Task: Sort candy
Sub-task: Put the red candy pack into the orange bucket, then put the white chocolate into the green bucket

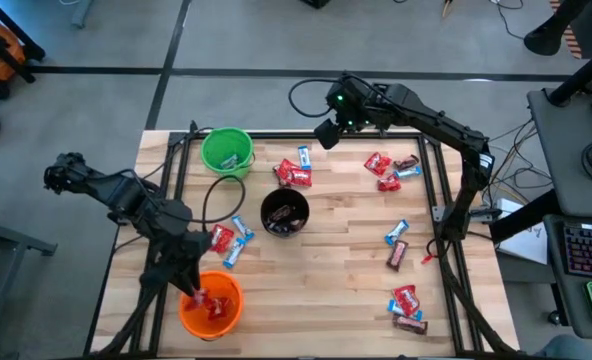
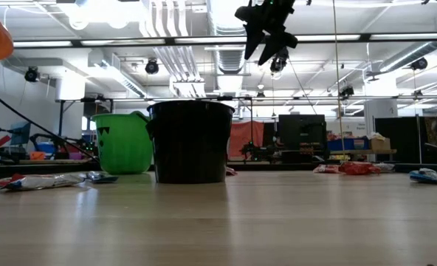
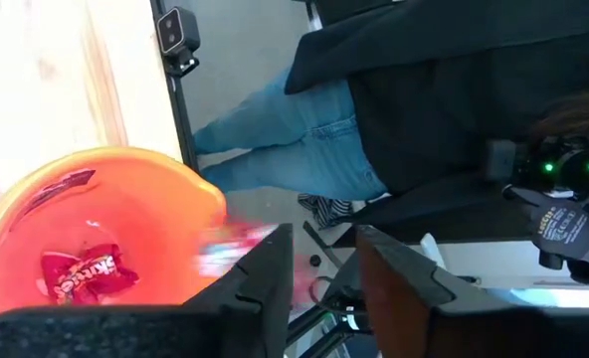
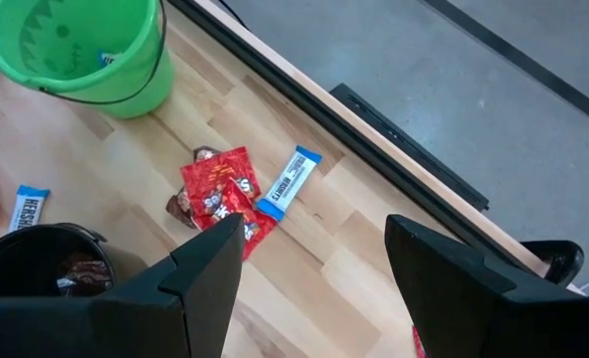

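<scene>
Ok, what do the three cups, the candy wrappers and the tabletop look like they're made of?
The green cup, orange cup and black cup look like moulded plastic: smooth walls of even colour, with the orange one glowing where light passes through. The candy wrappers seem to be glossy film or foil, crinkled and catching the light. The tabletop looks like butcher-block wood, with visible joined strips and grain.

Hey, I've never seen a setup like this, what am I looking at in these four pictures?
Two robot arms work at a wooden table, sorting wrapped candy into cups. One picture looks straight down, one looks level across the tabletop, and two come from cameras on the arms' wrists. The left gripper hangs over the orange cup, jaws parted, with a blurred red candy at its fingers and one more inside the cup. The right gripper waits open above the far edge. Green cup, black cup and loose candy sit on the table.
</scene>
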